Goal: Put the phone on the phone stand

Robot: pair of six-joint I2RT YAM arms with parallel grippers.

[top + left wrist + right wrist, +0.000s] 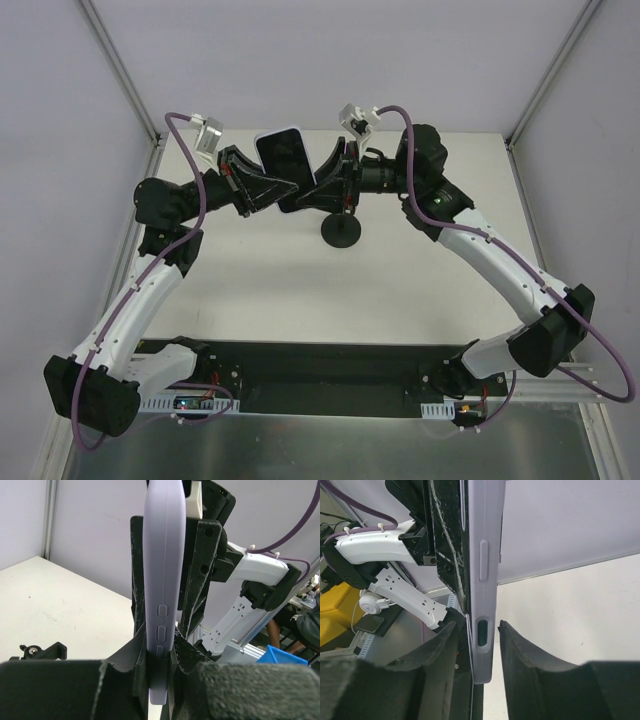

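The phone (283, 155), with a black screen and a pale lilac case, is held upright in the air above the back of the table. My left gripper (270, 190) is shut on its lower edge. In the left wrist view the phone (165, 570) stands edge-on, pinched between my fingers (187, 655). My right gripper (325, 185) is open, with its fingers on either side of the phone (485, 580) and a clear gap at the right finger (530, 655). The phone stand's round base (341, 232) sits on the table below my right gripper. Its rod and head are mostly hidden.
A small black clamp part with a screw (42, 651) shows low at the left of the left wrist view. Metal frame posts (120, 70) and grey walls close in the table's back and sides. A blue bin (285, 655) and a yellow object (335, 610) lie beyond the table.
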